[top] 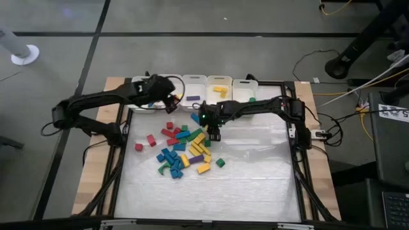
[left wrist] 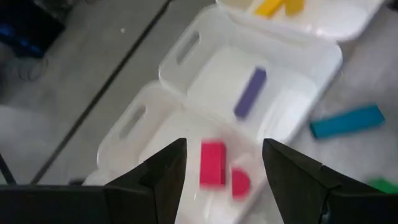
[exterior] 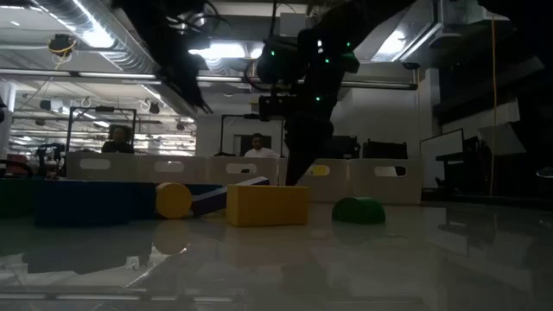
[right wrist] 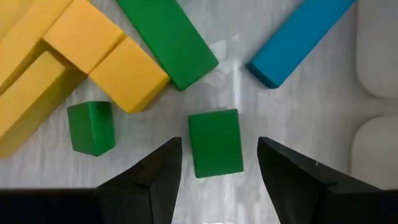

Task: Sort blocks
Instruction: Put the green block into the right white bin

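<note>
Both grippers spread, empty.
Left gripper (left wrist: 224, 171) hangs over a bin (left wrist: 124, 134) holding two red blocks (left wrist: 212, 163); right gripper (right wrist: 217, 163) straddles one green cube (right wrist: 215, 143) mid-bench.

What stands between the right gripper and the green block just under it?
Nothing visible does. In the right wrist view the right gripper hangs open directly over the green block, with bare table on both sides of it. The nearest neighbours, a long green block and a blue block, lie apart from it, outside the fingers.
</note>
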Available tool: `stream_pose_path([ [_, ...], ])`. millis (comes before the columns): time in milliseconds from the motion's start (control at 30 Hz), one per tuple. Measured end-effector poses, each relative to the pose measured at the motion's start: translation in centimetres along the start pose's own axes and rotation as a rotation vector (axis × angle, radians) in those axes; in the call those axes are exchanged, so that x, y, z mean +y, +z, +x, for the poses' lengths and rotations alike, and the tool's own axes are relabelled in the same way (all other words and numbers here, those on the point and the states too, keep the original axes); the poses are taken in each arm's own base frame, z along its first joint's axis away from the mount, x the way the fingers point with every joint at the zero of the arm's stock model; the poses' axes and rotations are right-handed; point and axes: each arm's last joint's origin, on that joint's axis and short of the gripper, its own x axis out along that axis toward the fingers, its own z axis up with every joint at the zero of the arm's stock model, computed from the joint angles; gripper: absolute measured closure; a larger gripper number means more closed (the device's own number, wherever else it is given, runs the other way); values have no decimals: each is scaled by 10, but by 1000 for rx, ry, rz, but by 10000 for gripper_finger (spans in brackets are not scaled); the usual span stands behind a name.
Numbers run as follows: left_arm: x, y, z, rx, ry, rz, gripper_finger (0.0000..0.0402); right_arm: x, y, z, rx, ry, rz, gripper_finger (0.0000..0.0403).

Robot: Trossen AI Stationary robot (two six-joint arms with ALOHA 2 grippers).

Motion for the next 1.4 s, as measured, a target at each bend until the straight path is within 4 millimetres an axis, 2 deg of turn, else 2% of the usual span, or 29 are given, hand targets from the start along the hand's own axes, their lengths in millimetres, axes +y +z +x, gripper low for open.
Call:
stream_pose_path([
  [167, -2, -13, -27, 25, -38, -29, 204, -9, -7, 7, -13, 13, 21, 194],
  [333, -8, -23, -43, 51, -77, -52, 204, -6, -14, 16, -18, 22, -2, 194],
  [733, -41, -35, -60, 110, -236, -67, 204, -7, -12, 20, -90, 5, -3, 196],
  [833, -49, -40, -66, 151, -304, -58, 204, -7, -13, 20, -81, 1, 5, 217],
  [1000, -61, -51, -76, 240, -383, -81, 204, -7, -13, 20, -75, 1, 3, 276],
  [1267, -71, -64, -89, 325, -379, -154, 204, -7, -13, 18, -58, 3, 16, 273],
  [1400, -77, -69, -93, 338, -387, -182, 204, -8, -5, 4, -38, 7, 31, 261],
])
